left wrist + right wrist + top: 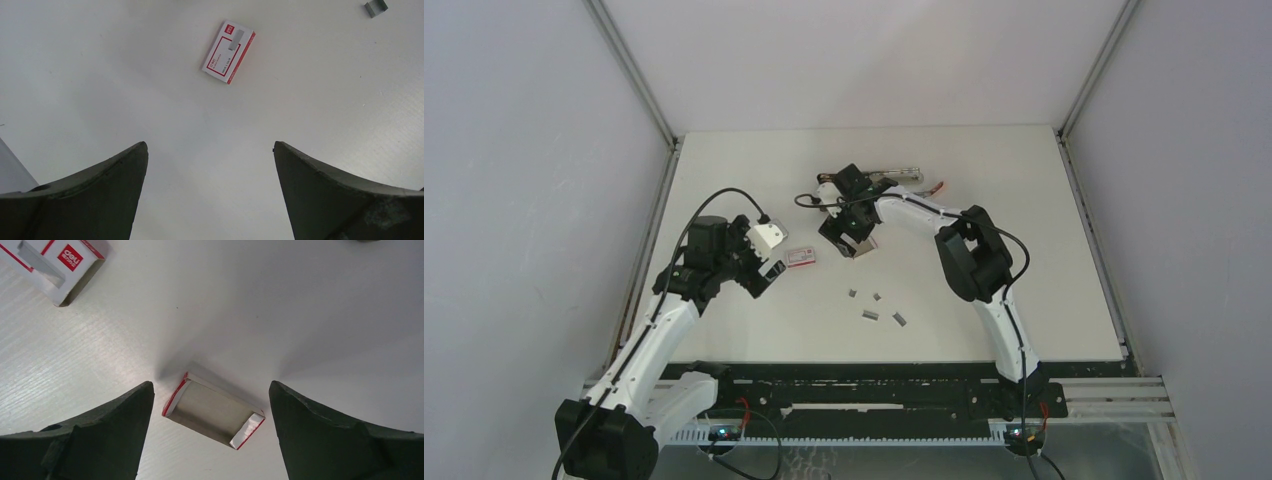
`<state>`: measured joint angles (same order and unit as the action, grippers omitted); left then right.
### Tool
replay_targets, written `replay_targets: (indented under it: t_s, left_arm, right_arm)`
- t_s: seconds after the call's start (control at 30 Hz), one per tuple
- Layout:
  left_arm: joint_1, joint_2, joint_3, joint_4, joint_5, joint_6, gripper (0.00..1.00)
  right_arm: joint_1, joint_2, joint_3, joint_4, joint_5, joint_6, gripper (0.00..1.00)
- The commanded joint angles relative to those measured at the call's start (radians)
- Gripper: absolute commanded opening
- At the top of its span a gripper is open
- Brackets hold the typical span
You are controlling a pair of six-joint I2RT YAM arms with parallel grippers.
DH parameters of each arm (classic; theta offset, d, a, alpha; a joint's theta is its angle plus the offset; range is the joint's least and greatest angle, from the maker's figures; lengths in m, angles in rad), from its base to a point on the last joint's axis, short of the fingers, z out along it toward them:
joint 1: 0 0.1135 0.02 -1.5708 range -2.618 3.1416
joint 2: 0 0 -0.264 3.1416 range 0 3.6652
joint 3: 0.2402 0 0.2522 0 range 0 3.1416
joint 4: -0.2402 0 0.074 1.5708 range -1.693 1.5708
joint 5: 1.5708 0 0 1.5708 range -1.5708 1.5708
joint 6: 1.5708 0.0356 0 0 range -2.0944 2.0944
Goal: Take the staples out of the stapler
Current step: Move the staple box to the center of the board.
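Staples, near centre: likely light, brittle, slippery strips; pinch across long sides. Left gripper and right gripper spread, empty.

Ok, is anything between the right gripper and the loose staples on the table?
Only the small open cardboard tray, lying on the table right under the open right gripper, between its fingers. Beyond it, the top view shows nothing on the table up to the staples.
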<state>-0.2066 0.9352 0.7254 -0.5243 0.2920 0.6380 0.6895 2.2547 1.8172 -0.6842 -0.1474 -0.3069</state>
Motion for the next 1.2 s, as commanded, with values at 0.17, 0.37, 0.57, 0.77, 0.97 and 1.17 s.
replay_targets:
  t_s: [0.17, 0.37, 0.57, 0.77, 0.97, 1.17]
  left_arm:
    - [-0.002, -0.010, -0.020, 0.033, 0.009, -0.004, 1.00]
    - [-0.003, -0.005, -0.021, 0.034, 0.012, -0.002, 1.00]
    - [-0.003, -0.001, -0.021, 0.036, 0.015, -0.001, 1.00]
    - [-0.003, 0.001, -0.022, 0.035, 0.018, -0.002, 1.00]
    - [-0.003, -0.001, -0.021, 0.034, 0.019, -0.004, 1.00]
    - [-0.003, 0.002, -0.020, 0.034, 0.022, -0.006, 1.00]
  right_arm:
    - [-0.015, 0.019, 0.021, -0.008, -0.009, 0.020, 0.72]
    - [-0.039, -0.013, -0.030, -0.015, -0.009, 0.036, 0.66]
    - [-0.066, -0.091, -0.139, 0.011, 0.014, 0.051, 0.61]
    - [-0.082, -0.161, -0.264, 0.054, 0.083, 0.072, 0.60]
    - [-0.126, -0.200, -0.318, 0.058, 0.087, 0.082, 0.60]
    - [-0.139, -0.229, -0.316, 0.060, 0.079, 0.091, 0.61]
